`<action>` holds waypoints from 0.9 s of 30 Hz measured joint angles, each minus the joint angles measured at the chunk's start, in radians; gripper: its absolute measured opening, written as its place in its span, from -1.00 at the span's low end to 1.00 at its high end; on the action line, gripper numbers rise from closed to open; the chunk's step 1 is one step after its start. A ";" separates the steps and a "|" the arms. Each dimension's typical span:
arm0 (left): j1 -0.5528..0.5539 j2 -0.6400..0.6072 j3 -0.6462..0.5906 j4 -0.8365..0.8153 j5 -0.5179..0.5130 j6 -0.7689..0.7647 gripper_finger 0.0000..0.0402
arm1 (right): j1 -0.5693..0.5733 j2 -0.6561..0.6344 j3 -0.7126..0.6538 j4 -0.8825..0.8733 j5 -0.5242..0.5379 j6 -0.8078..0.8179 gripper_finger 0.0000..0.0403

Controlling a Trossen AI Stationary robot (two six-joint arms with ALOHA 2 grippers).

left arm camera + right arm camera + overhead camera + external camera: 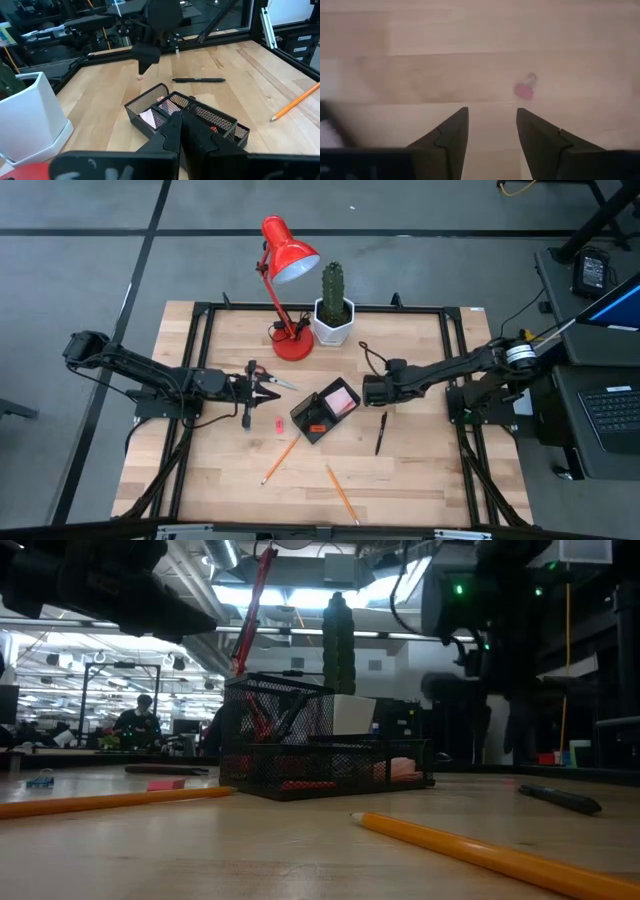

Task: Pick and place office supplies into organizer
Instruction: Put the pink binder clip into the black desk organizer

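Note:
The black mesh organizer (312,420) stands mid-table and holds the pink sticky-note pad (342,398); it also shows in the left wrist view (200,117). My left gripper (270,391) is shut, high over the table to the organizer's left, well above the red-handled scissors (278,381). My right gripper (492,125) is open and points down at the table to the organizer's right. A tiny pink piece (524,90) lies just beyond its fingertips. The black pen (381,432), two orange pencils (281,460) (342,493) and a small pink piece (279,424) lie on the table. My left gripper is well above the scissors, but my own fingers hide the place in the wrist view.
The red desk lamp (285,270) and the cactus in its white pot (333,320) stand at the far side. Bare wood lies near the front edge around the pencils.

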 joint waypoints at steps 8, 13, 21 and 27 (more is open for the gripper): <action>0.000 0.000 0.000 -0.062 0.000 0.000 -0.98 | 0.003 0.035 -0.011 -0.003 0.000 0.159 -0.16; 0.000 0.000 0.000 -0.071 0.000 0.000 -0.97 | 0.003 0.035 -0.011 -0.015 0.001 0.211 -0.16; 0.000 0.000 0.000 -0.072 0.000 0.001 -0.98 | 0.003 0.040 -0.011 -0.056 0.003 0.287 -0.16; 0.000 0.000 0.000 -0.072 0.000 0.001 -0.97 | 0.003 0.093 -0.011 -0.066 0.003 0.346 -0.16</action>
